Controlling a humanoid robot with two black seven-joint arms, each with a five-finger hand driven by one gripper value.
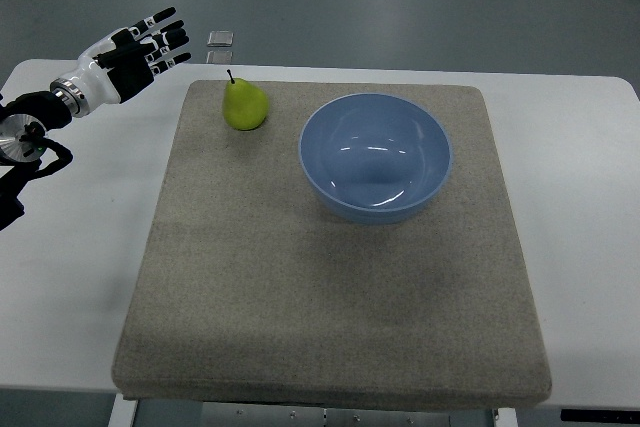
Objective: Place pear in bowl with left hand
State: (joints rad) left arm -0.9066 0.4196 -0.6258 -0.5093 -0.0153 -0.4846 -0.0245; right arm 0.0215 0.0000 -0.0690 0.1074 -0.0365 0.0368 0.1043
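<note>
A white table (pixel 580 207) stands on a grey-green floor, and a square grey mat (pixel 330 297) covers most of its top. Two small pale tiles (pixel 220 45) lie on the floor just beyond the table's far edge.

From the single overhead view, the pear (pixel 244 104) sits upright on the mat near its far left corner, green-yellow, its dark stem pointing away from me. To its right, close but not touching, stands the bowl (pixel 375 155), light blue, round and empty, its glazed inside catching the ceiling lights.

The left hand (pixel 135 50) comes in from the left edge on a white and black forearm. It hovers over the bare table to the left of the pear, clear of the mat, with its fingers (pixel 168 39) stretched out loosely towards the pear and holding nothing. There is a plain gap between fingertips and fruit. No right hand shows.

I judge this to be the moment before the reach: the grasp is not yet made and the pear is untouched. The next move calls for the hand to travel right and down to the pear, wrap its fingers around the wide lower body, then lift it over the bowl's near rim.
</note>
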